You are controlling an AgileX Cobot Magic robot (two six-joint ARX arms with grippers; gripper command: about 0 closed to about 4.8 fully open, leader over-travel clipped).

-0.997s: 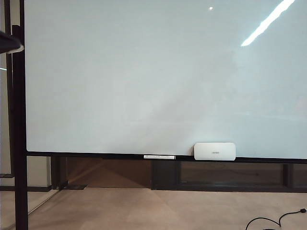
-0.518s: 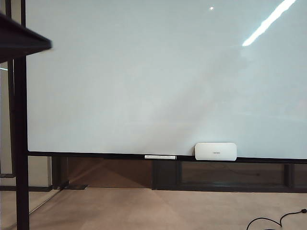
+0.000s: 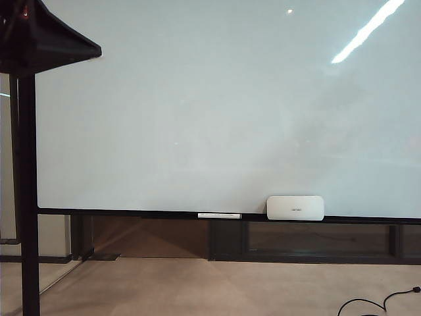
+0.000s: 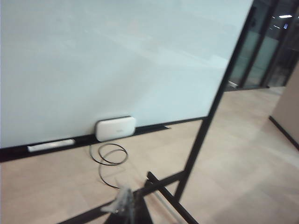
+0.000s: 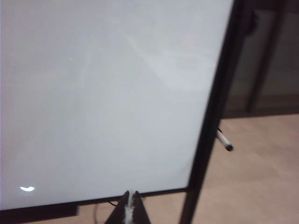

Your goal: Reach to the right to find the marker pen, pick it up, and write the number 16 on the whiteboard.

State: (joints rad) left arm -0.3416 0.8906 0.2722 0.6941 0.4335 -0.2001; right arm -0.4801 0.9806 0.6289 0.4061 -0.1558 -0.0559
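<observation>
Where rail (image 3: 131,212) runs, eraser (image 3: 295,208), strip (image 3: 219,215).

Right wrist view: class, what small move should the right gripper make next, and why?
Probably swing the right gripper further toward the marker pen, opening on the way. The pen juts out just past the black post at the whiteboard edge, off to the gripper's side. The gripper is shut and empty, pointing at the board's lower rail. The left gripper aims roughly level, its view slightly blurred but readable.
</observation>
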